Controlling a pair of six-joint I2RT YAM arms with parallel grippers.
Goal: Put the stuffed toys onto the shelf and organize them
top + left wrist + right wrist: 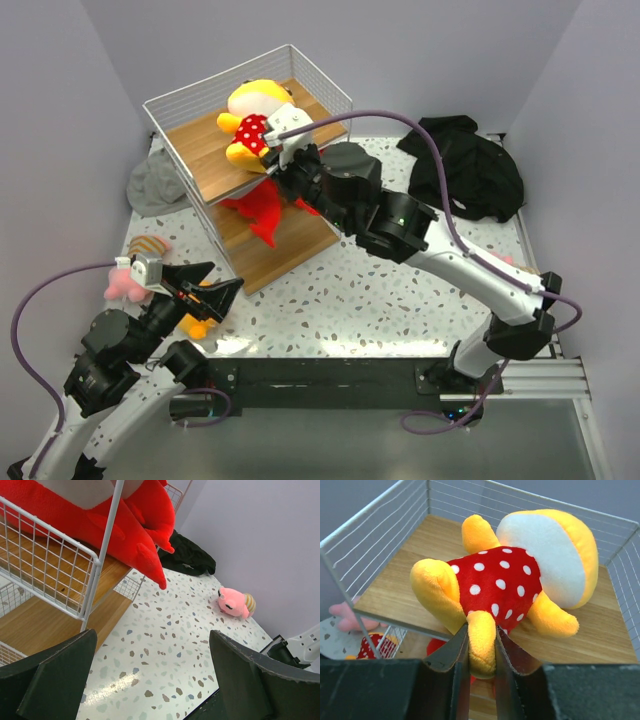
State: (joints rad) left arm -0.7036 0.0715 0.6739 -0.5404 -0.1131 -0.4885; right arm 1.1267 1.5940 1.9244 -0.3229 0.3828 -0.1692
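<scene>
1. The shelf (200,150) carried the yellow doll (505,580) on its top board, one leg overhanging the front edge. Sliding the doll deeper before letting go would likely seat it safely.
2. The right gripper (481,647) pinched that overhanging leg, jaws nearly together.
3. The left gripper (212,288) stood spread wide, holding nothing.

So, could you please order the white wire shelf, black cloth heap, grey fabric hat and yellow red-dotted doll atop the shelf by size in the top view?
1. white wire shelf
2. black cloth heap
3. yellow red-dotted doll and grey fabric hat look alike; the shelf partly hides the hat.
</scene>
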